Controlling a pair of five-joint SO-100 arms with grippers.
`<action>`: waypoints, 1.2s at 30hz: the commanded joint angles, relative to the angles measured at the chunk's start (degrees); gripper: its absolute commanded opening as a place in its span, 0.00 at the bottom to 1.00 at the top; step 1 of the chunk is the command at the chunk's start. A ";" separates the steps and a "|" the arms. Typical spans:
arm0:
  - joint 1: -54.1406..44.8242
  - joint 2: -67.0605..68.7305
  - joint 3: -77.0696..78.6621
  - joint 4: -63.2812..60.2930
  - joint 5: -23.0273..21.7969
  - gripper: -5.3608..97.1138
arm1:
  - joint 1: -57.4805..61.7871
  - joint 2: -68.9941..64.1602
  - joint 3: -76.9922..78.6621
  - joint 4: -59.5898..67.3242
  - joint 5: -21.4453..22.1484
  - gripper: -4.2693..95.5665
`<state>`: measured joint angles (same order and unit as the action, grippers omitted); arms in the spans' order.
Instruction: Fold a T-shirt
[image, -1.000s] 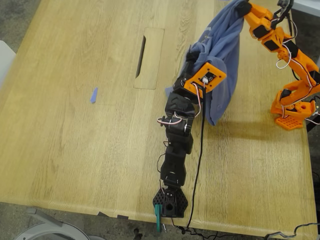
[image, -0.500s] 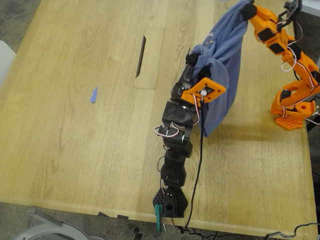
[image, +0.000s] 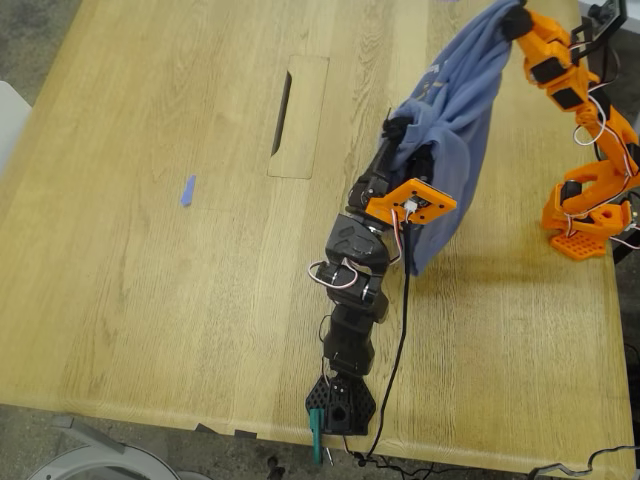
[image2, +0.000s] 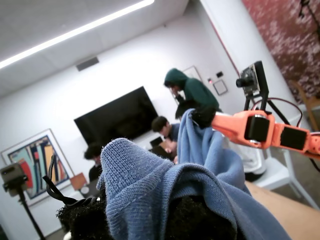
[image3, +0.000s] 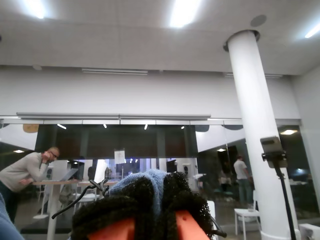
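Cloth count: one T-shirt (image: 455, 110), slate-blue, hoisted off the worktop (image: 150, 300) and strung between two arms, off to the exterior view's right of the slot (image: 297, 115) cut in the wood. Pale lettering just visible high on the fabric. Lower folds dangling beside the black arm; touching the wood or not, cannot tell.

Two arms, one black and one orange. My first end effector (image: 395, 128), on the black arm, pinching a bunched edge of the T-shirt, nearest the slot; in the first wrist view, knit fabric draped over its dark fuzzy pads (image2: 150, 220). My second end effector (image: 515, 18), on the orange arm, farther from the slot, clamped on the top corner of the cloth; in the second wrist view, a blue tuft squeezed between black padded fingers (image3: 185, 200).

One tiny blue scrap (image: 187, 190), lying on the slot's other side, well apart from the shirt.

Worktop of pale oak grain. Beyond it, white walls, a dark screen (image2: 117, 117), a few framed pictures (image2: 35, 157), several people, a white column (image3: 255, 125), bright ceiling strips
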<state>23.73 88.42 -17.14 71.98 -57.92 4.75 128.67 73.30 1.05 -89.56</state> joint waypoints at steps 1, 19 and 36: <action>0.26 6.59 -2.29 -4.39 -1.14 0.05 | 1.23 3.34 -3.96 0.70 -0.44 0.04; 7.91 10.55 -2.29 -2.72 -5.19 0.05 | 1.67 10.63 -5.36 11.87 -0.18 0.04; 27.42 13.71 0.00 14.33 -5.80 0.05 | -2.90 16.08 -9.67 28.74 0.26 0.04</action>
<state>48.34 94.48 -16.70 86.22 -62.67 2.29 143.17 67.76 28.56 -89.56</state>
